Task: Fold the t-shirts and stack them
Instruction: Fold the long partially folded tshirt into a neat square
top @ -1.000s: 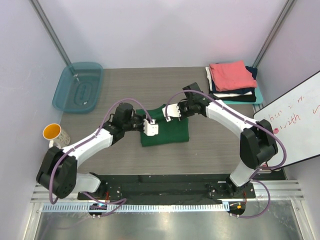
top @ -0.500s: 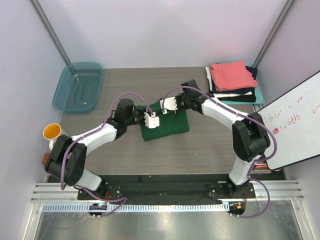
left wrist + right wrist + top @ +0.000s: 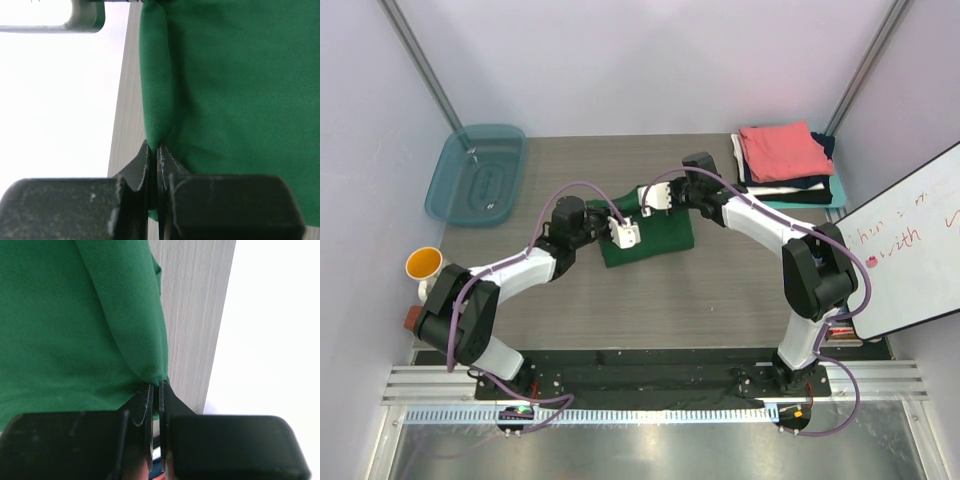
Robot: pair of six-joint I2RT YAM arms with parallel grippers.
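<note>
From above, the dark green t-shirt (image 3: 655, 240) lay mid-table (image 3: 720, 300) as a roughly rectangular folded bundle. The left gripper (image 3: 625, 233) sat at its left edge and the right gripper (image 3: 653, 198) at its far edge. Only this view took in the surroundings. A stack of folded shirts (image 3: 785, 160) stood in the far right corner, coral-pink on top with white, dark and teal layers beneath. A teal tub (image 3: 477, 175) stood at the far left, a mug (image 3: 424, 265) at the left edge and a whiteboard (image 3: 910, 250) on the right. The white gripper bodies covered the fingertips here, so the grip could not be read.

The left wrist view settled it. The left gripper (image 3: 152, 150) had its black fingers pressed together, pinching a rounded fold of the green cloth. The fold ran away from them to the top of the frame. A narrow strip of grey wood-grain table showed beside the fold, and everything further left was washed out white. A pale grey shape in the top left corner was cut off and could not be identified.

In the right wrist view, the right gripper (image 3: 154, 387) was likewise clamped on a hanging fold of the same smooth green cloth. A strip of table lay to the right, and overexposed white lay beyond it.
</note>
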